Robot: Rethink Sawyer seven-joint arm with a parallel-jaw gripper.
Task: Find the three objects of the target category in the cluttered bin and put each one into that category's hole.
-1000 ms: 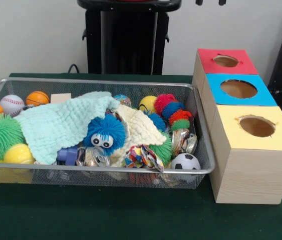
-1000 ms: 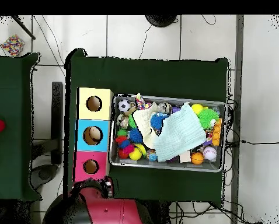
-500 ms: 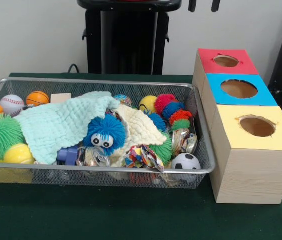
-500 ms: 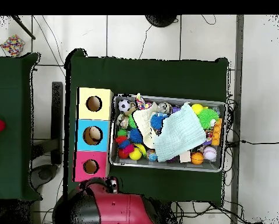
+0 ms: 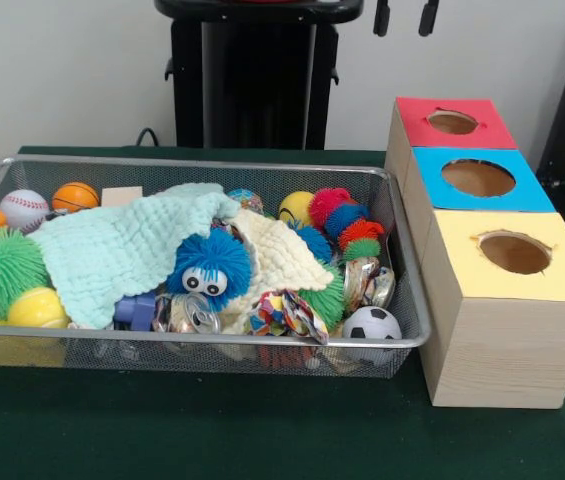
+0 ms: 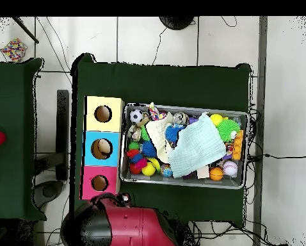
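Note:
A wire mesh bin holds a heap of toys. A mint cloth and a cream cloth lie over the pile. Around them show a blue spiky toy with eyes, a green spiky ball, a baseball, a basketball, a soccer ball and crushed cans. My gripper hangs high behind the red hole, only its two fingertips showing, open and holding nothing.
A wooden box right of the bin has a red hole, a blue hole and a yellow hole. In the overhead view the red arm sits below the red end.
The gripper's tips have come down a little further into the front view and shifted slightly left. In the overhead view the arm has swung to the right. The bin's contents are unmoved.

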